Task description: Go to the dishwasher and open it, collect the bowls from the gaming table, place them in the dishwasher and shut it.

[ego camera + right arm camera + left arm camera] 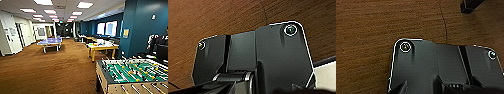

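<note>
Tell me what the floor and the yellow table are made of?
The floor looks like brown carpet: dull, no shine, with a fine ribbed weave in the left wrist view. The gaming table has yellow legs and edge, smooth and evenly coloured, perhaps painted wood or metal; I cannot tell which.

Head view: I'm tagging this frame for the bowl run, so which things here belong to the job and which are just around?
Belongs to the job:
- gaming table, white top, yellow edge, colourful items on it

Just around:
- foosball table
- table-tennis table
- brown carpet
- teal wall
</note>
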Controlling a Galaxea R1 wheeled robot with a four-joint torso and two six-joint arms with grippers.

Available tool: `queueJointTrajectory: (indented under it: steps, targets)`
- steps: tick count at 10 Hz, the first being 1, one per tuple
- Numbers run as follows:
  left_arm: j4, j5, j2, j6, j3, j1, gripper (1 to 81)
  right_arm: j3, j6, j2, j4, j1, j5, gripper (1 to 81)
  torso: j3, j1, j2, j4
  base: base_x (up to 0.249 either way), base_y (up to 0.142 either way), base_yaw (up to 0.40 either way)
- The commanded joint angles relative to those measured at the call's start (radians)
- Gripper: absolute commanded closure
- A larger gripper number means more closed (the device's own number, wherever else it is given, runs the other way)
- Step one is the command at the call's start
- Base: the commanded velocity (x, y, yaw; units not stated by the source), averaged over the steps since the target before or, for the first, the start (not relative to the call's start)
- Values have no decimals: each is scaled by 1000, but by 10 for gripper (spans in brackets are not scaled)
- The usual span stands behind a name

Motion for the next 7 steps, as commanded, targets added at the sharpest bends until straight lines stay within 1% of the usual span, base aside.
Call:
queueJointTrajectory:
  steps: [1, 7]
  targets:
    - [-4, 36, -9, 0, -7, -64, 10, 5, -1, 3, -8, 62, -45, 10, 0, 0, 0, 0, 140, 141, 0]
    - [-4, 38, -8, 1, -7, -64, 10, 5, -1, 3, -9, 65, -45, 10, 0, 0, 0, 0, 140, 153, 0]
